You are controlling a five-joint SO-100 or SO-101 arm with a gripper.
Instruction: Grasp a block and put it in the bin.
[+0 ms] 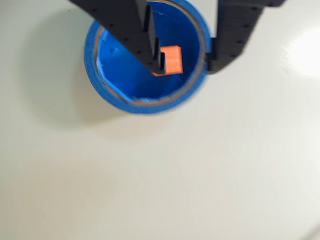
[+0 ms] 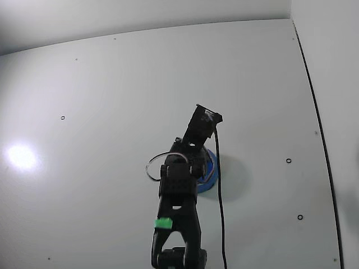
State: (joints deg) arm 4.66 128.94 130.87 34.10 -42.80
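In the wrist view the blue bin point(image 1: 93, 65) lies directly below my gripper point(image 1: 186, 69), whose two black fingers stand wide apart, open. The small orange-red block point(image 1: 171, 60) shows inside the bin's ring, right beside the left finger point(image 1: 145, 40) and free of the right one. Whether it rests on the bin's floor or still touches that finger I cannot tell. In the fixed view only a slice of the bin point(image 2: 208, 175) peeks out from under the arm, and the block and fingertips are hidden there.
The table point(image 2: 101, 101) is a plain white surface with small screw holes. A black cable point(image 2: 219, 202) runs down from the wrist beside the arm's base point(image 2: 178, 224). A wall seam runs along the right edge.
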